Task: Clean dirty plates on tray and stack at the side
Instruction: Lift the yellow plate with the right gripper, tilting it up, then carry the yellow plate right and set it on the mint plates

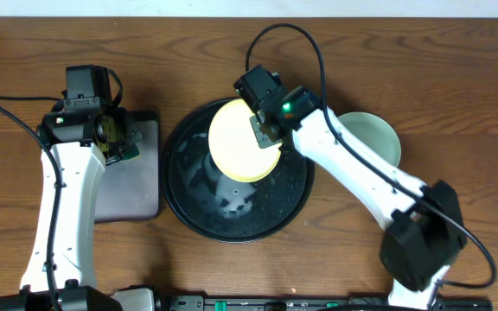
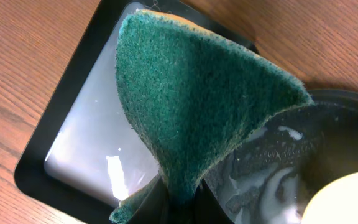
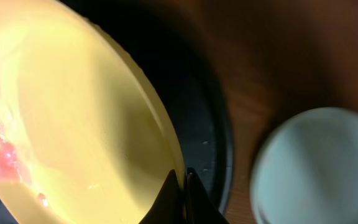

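My right arm reaches in from the near right corner of the wooden bench (image 1: 456, 52), stretched diagonally with the wrist over the large round black tray (image 1: 232, 226). My right hand (image 1: 263, 133) has its two fingers pinched nearly together on the right rim of the pale yellow round plastic plate (image 1: 242, 142). The plate sits over the far half of that tray, and I cannot tell whether its other edge touches the tray. In the right wrist view a red smear (image 3: 5, 163) shows on the plate's face. The pale mint-green round plate (image 1: 380, 138) lies on the bench just right of the tray, partly under my forearm. My left arm runs straight up the left side, bent at the wrist. My left hand (image 1: 118, 136) is over the far end of the smaller rectangular black tray (image 1: 137, 186), clamped on a dark green scouring sponge (image 2: 191, 106) that folds upward from the fingers.
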Available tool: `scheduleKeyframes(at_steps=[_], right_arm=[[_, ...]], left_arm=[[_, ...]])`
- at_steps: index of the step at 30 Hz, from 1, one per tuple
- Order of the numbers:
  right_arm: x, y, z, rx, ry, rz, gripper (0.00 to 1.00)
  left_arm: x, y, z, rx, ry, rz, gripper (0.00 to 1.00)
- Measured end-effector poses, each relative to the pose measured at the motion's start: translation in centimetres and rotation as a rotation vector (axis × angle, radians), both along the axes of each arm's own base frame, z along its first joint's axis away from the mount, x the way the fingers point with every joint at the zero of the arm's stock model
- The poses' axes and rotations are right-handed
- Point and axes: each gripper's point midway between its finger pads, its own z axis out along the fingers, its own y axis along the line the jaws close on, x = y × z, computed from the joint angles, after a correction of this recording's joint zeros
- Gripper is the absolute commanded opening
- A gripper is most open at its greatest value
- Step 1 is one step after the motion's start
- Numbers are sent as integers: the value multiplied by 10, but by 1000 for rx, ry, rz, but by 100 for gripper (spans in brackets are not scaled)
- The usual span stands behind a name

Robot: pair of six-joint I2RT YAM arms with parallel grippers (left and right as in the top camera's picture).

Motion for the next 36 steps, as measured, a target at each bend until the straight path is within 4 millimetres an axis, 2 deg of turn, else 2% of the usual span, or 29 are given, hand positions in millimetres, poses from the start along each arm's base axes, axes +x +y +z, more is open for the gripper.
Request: scheduleKeyframes(at_steps=[4, 7, 20, 25, 36], right_arm=[[-5, 4, 25, -114, -140, 23, 1], [-11, 11, 36, -195, -219, 50, 1], [-45, 37, 105, -520, -629, 85, 1], [-51, 36, 127, -595, -737, 51, 1], [-58, 31, 152, -591, -809, 11, 1]], left_arm=[[0, 0, 0, 0, 0, 0, 7], [0, 0, 0, 0, 0, 0, 7], [0, 0, 0, 0, 1, 0, 7], [0, 0, 0, 0, 1, 0, 7], [0, 0, 0, 0, 2, 0, 7]])
